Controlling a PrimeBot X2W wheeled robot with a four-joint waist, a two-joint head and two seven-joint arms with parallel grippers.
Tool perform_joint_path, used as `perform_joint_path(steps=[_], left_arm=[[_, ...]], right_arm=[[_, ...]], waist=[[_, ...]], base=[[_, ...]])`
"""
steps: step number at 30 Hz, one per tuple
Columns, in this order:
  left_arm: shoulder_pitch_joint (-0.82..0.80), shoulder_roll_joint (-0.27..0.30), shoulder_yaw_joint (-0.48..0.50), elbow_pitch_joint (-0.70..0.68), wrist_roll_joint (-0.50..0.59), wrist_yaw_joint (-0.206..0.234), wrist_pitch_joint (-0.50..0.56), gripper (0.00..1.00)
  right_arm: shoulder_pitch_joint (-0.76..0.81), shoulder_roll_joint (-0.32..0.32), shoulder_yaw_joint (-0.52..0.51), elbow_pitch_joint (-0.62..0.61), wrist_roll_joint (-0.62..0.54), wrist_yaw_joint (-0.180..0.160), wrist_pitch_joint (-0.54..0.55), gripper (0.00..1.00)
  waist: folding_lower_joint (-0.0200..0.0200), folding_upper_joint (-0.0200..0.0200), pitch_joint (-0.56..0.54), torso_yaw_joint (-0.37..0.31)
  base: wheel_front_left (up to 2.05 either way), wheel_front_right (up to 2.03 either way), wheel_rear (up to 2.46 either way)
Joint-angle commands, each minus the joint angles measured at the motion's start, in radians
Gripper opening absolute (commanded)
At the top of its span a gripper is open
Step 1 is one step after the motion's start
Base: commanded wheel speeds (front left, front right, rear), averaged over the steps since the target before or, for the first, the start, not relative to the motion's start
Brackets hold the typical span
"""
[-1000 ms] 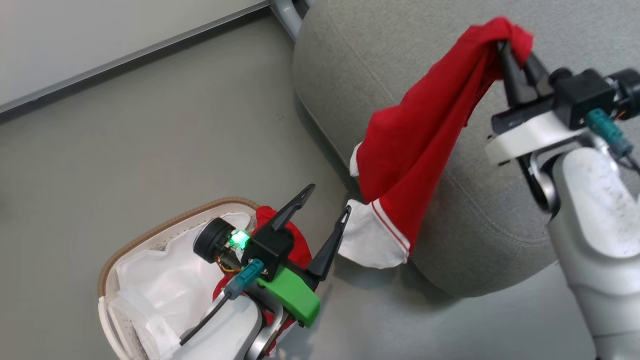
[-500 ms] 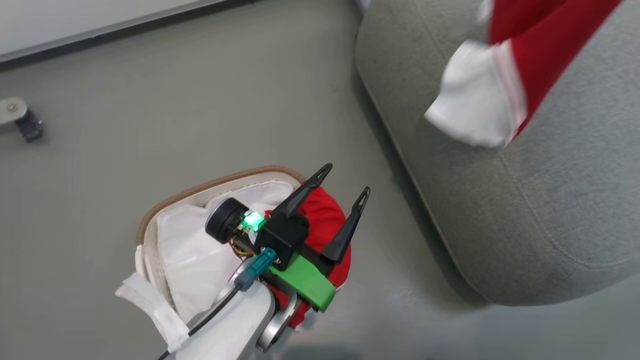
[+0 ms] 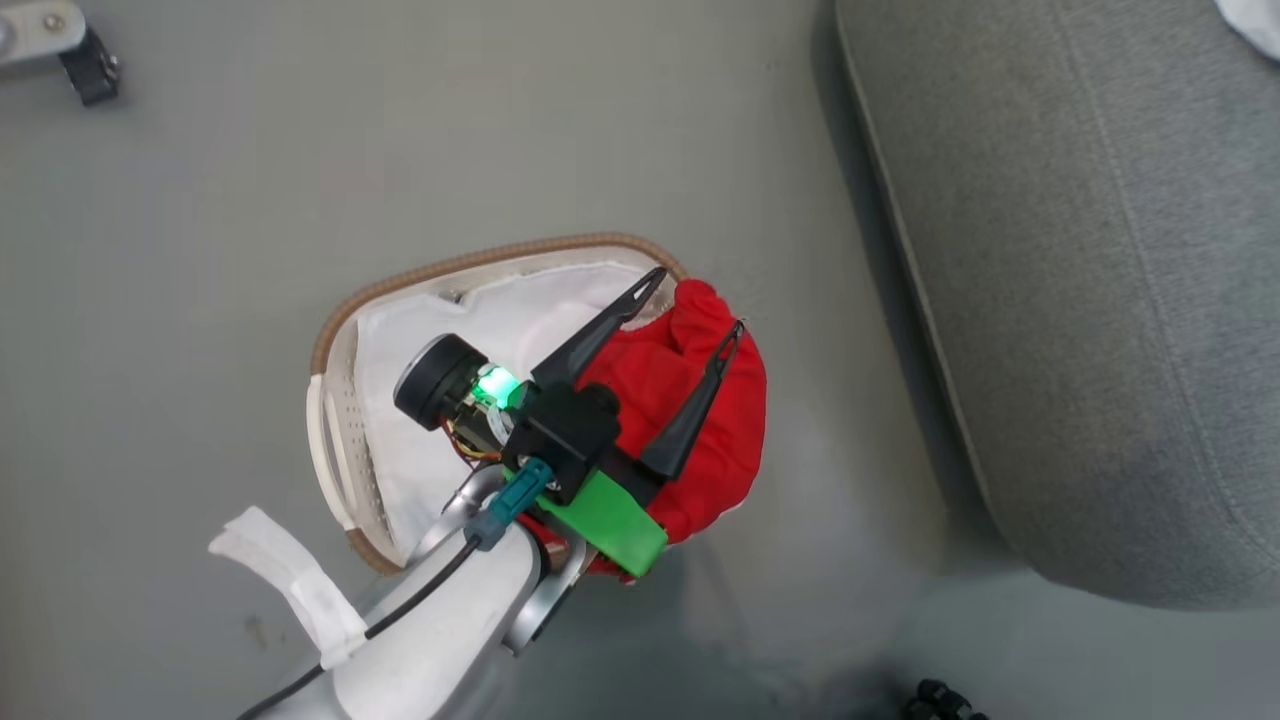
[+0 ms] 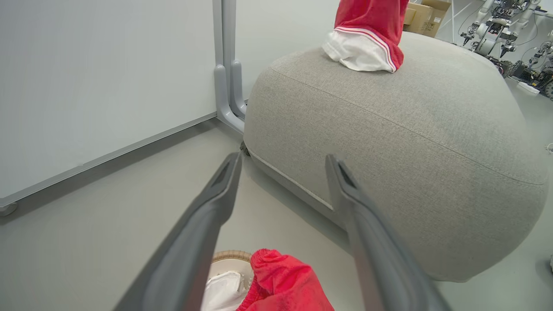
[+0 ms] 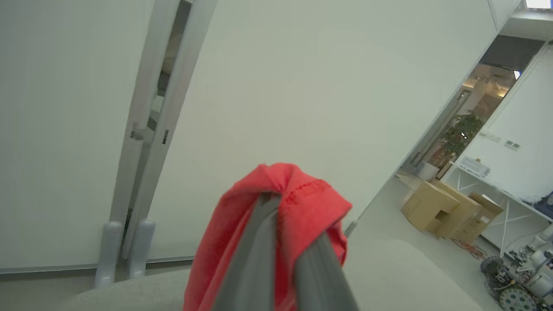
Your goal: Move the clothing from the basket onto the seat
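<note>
The cream basket (image 3: 335,335) with its brown rim and white liner stands on the floor, left of the grey seat (image 3: 1080,300). Red clothing (image 3: 725,440) bulges over the basket's right side. My left gripper (image 3: 697,302) hovers open just above that clothing, with nothing between its fingers. In the left wrist view the gripper (image 4: 284,159) points at the seat (image 4: 389,151), with the basket's clothing (image 4: 285,280) below. A second red garment (image 4: 371,26) hangs with its white hem resting on the seat top. My right gripper (image 5: 285,224) is shut on that garment (image 5: 302,194), above the seat (image 5: 389,276).
A grey partition foot (image 4: 229,99) and white wall panels stand behind the seat. A metal caster (image 3: 70,45) sits on the floor at the far left. Cardboard boxes (image 5: 449,207) and other robots are farther back. A white strap (image 3: 290,580) hangs from my left forearm.
The head camera has tilted down and left, so the right gripper and its hanging garment have slid out at the upper right. My left gripper stays open over the basket.
</note>
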Motion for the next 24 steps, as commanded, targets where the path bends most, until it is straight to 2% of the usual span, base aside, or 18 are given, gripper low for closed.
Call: perform_joint_path(steps=[1, 8, 14, 15, 16, 17, 18, 24], left_arm=[[-0.024, 0.006, 0.003, -0.010, 0.008, 0.004, 0.003, 1.00], [-0.034, 0.035, 0.010, -0.030, 0.013, 0.017, 0.022, 1.00], [-0.021, 0.051, 0.014, -0.040, 0.006, 0.028, 0.030, 1.00], [-0.019, 0.052, 0.013, -0.041, 0.004, 0.030, 0.031, 1.00], [-0.017, 0.053, 0.014, -0.040, 0.001, 0.030, 0.032, 1.00], [-0.014, 0.053, 0.013, -0.039, -0.002, 0.030, 0.032, 1.00], [-0.011, 0.053, 0.013, -0.037, -0.006, 0.030, 0.030, 1.00], [0.015, 0.041, 0.021, -0.028, -0.028, 0.039, 0.008, 1.00]], right_arm=[[0.036, 0.021, -0.021, 0.034, -0.008, -0.001, -0.029, 0.00], [0.162, 0.148, -0.132, 0.240, -0.043, -0.001, -0.142, 0.00], [0.238, 0.217, -0.217, 0.320, -0.063, -0.001, -0.186, 0.00], [0.248, 0.225, -0.232, 0.318, -0.059, -0.001, -0.189, 0.15], [0.260, 0.242, -0.255, 0.309, -0.044, -0.001, -0.192, 0.40], [0.272, 0.252, -0.271, 0.289, -0.035, -0.001, -0.192, 0.91], [0.291, 0.261, -0.276, 0.262, -0.029, -0.001, -0.193, 1.00], [0.451, 0.299, -0.250, 0.108, -0.012, -0.001, -0.193, 1.00]], waist=[[-0.0001, -0.0001, 0.067, 0.026], [-0.0001, -0.0001, 0.101, 0.008], [-0.0001, -0.0001, 0.101, -0.010], [-0.0001, -0.0001, 0.100, -0.012], [-0.0001, -0.0001, 0.096, -0.014], [-0.0001, -0.0001, 0.092, -0.015], [-0.0001, -0.0001, 0.084, -0.017], [-0.0001, -0.0001, 0.027, -0.028]], base=[[0.00, 0.00, 0.00], [0.00, 0.00, 0.00], [0.00, 0.00, 0.00], [0.00, 0.00, 0.00], [0.00, 0.00, 0.00], [0.00, 0.00, 0.00], [0.00, 0.00, 0.00], [0.00, 0.00, 0.00]])
